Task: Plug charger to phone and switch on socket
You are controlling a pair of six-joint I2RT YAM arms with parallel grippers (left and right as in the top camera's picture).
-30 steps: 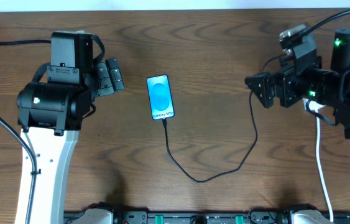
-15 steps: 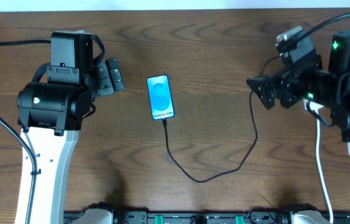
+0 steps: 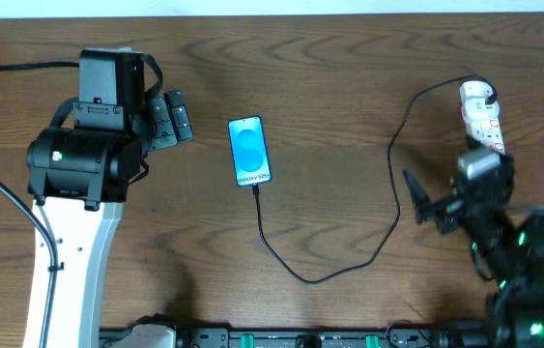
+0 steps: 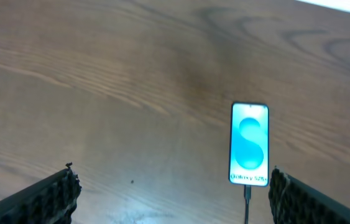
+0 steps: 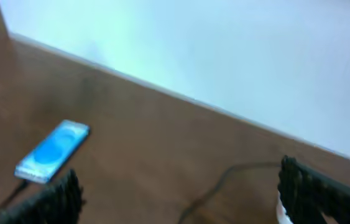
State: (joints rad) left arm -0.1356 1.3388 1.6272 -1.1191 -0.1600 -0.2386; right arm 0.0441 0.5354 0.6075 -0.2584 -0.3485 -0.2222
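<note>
The phone point(image 3: 250, 150) lies flat mid-table, its blue screen lit, with the black charger cable point(image 3: 320, 275) plugged into its near end. The cable loops right and up to the white socket strip point(image 3: 480, 118) at the far right. The phone also shows in the left wrist view point(image 4: 249, 144) and, blurred, in the right wrist view point(image 5: 53, 151). My left gripper point(image 3: 177, 120) is open and empty, left of the phone. My right gripper point(image 3: 426, 201) is open and empty, below the socket and pulled back from it.
The white cord of the socket is hidden behind the right arm. A pale wall lies beyond the table's far edge point(image 5: 181, 96). The left arm's base point(image 3: 83, 155) takes up the left side.
The right arm has pulled back from the socket toward the near right, uncovering the white strip. The left arm, phone and cable have not moved.
</note>
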